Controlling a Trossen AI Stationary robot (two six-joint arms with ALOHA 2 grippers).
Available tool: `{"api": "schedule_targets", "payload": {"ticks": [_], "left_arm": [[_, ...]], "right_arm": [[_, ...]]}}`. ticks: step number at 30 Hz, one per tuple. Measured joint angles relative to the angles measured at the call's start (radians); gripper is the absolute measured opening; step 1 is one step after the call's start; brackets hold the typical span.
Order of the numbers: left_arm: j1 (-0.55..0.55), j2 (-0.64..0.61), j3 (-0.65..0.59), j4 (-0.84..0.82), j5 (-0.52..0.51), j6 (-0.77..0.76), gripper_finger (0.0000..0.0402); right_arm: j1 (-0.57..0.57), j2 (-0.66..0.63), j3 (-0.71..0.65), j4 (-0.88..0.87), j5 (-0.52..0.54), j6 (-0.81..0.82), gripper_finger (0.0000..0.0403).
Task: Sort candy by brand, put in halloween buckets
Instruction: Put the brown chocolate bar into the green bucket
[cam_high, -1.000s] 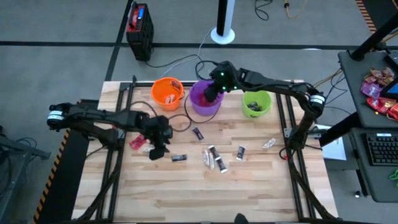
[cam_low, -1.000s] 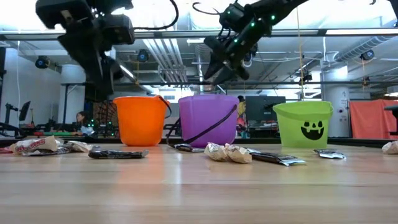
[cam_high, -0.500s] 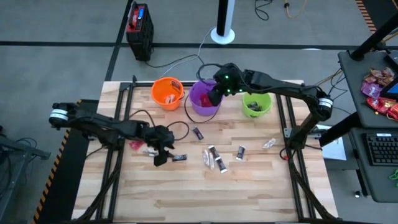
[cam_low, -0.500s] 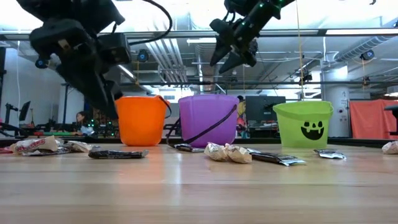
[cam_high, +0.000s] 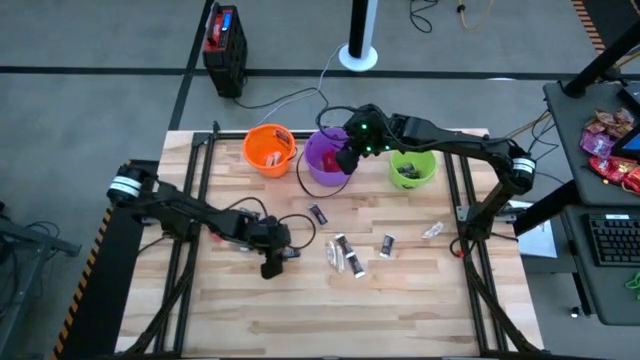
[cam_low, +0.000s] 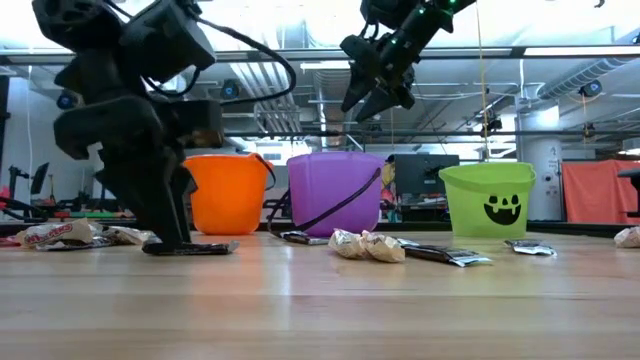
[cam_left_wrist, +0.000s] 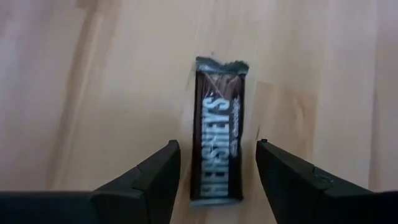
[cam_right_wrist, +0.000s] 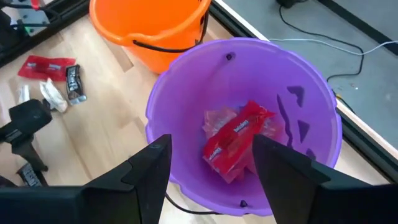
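Observation:
My left gripper (cam_left_wrist: 216, 146) is open and points down at the table. Its fingers stand on either side of a dark brown Hershey's bar (cam_left_wrist: 216, 143) that lies flat on the wood (cam_high: 288, 254), with a gap on each side. My right gripper (cam_right_wrist: 211, 142) hangs open and empty above the purple bucket (cam_right_wrist: 180, 106), where a red candy (cam_right_wrist: 239, 140) lies on the bottom. The orange bucket (cam_high: 268, 148), the purple bucket (cam_high: 312, 165) and the green bucket (cam_high: 412, 167) stand in a row at the far side. Loose candies lie mid-table: several dark ones (cam_high: 317, 214) and silver-white ones (cam_high: 345, 255).
A red candy and pale wrappers (cam_high: 222, 233) lie to the left of my left gripper (cam_high: 275, 262). Further pieces lie at the right (cam_high: 387, 244) (cam_high: 432, 231). Black cables trail around the buckets. A heap of red and pink bags (cam_high: 610, 145) sits on a side desk. The near half of the table is bare wood.
My left gripper has moved toward the table's right and near edges and come down to the table, so that its open fingers now straddle the dark bar. My right gripper has risen a little from the purple bucket's mouth and hovers above it.

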Motion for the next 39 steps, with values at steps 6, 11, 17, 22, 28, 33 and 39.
{"api": "schedule_targets", "payload": {"ticks": [6,11,17,22,28,33,39], "left_arm": [[0.0,0.06,0.003,0.035,0.001,-0.035,0.0181],[-0.001,0.081,0.004,0.036,-0.042,-0.026,0.0112],[-0.001,0.083,0.004,0.042,-0.085,0.012,0.0015],[-0.001,0.053,0.008,0.055,-0.088,0.043,0.0017],[0.0,-0.03,0.028,0.01,-0.088,0.069,0.0001],[0.001,-0.122,0.067,-0.075,-0.137,0.104,0.0002],[0.017,-0.213,0.164,-0.186,-0.308,0.174,0.0002]], "right_arm": [[0.0,0.0,0.0,-0.002,-0.001,-0.016,0.0216],[0.004,0.0,-0.002,-0.005,-0.001,-0.028,0.0216],[0.004,0.0,-0.004,-0.012,-0.001,-0.042,0.0216],[0.004,0.0,-0.004,-0.025,-0.001,-0.049,0.0216],[0.004,0.0,-0.004,-0.031,-0.008,-0.044,0.0216],[0.004,0.0,-0.004,-0.064,-0.182,0.022,0.0216],[0.061,0.007,-0.008,-0.055,-0.513,0.287,0.0215]]}}
